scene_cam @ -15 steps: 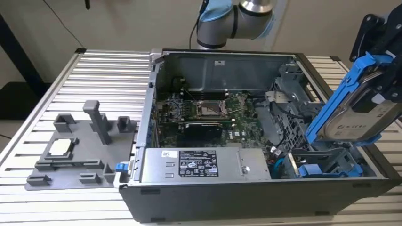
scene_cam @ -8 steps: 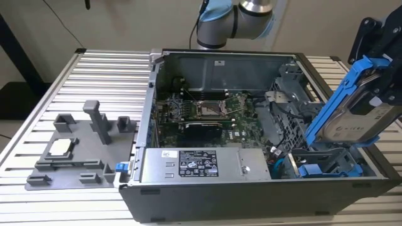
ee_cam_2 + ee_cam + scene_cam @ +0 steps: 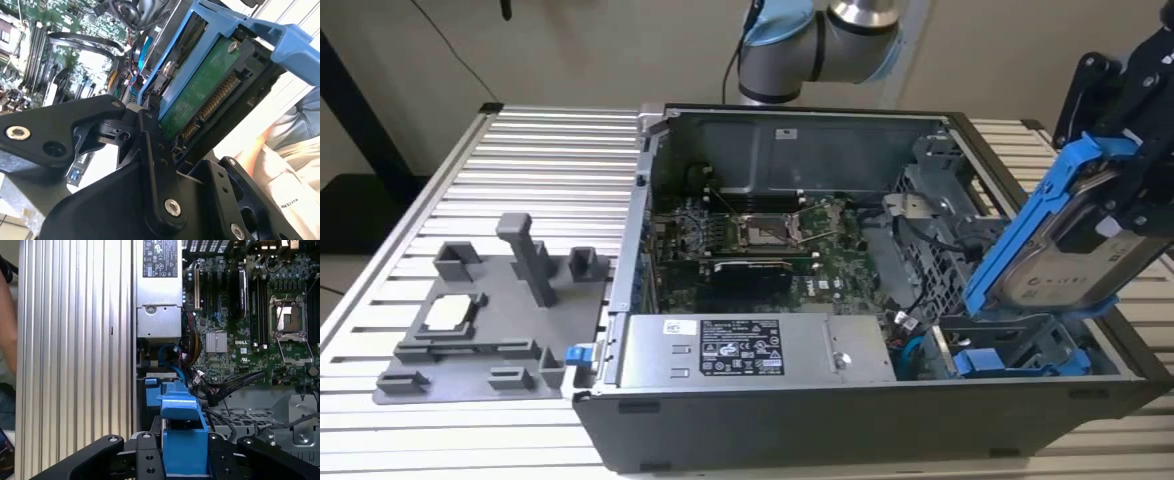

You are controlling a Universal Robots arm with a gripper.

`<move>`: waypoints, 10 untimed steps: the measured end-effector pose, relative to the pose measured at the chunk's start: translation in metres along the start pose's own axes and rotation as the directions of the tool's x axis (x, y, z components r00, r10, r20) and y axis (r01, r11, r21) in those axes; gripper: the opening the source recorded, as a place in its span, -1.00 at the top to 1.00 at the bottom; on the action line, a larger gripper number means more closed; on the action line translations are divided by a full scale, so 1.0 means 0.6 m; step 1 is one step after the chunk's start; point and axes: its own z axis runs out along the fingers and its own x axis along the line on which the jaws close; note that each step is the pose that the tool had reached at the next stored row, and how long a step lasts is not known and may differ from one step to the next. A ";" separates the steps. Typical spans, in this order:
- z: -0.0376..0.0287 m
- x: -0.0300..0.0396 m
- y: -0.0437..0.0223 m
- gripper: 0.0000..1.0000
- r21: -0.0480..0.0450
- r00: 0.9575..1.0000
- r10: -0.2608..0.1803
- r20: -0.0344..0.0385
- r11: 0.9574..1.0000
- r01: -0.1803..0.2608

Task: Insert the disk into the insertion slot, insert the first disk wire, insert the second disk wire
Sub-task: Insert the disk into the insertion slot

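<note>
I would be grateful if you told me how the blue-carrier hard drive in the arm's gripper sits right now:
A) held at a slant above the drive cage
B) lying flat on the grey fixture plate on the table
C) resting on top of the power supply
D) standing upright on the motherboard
A: in the exterior view the gripper clamps the disk, which leans tilted over the drive cage and is not yet seated in it.
</note>
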 end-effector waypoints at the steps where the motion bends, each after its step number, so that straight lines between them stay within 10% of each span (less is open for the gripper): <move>1: 0.003 0.000 0.000 0.35 0.000 1.000 0.000 0.000 1.000 0.000; 10: 0.022 0.000 -0.005 0.35 -0.026 1.000 0.000 0.000 1.000 0.000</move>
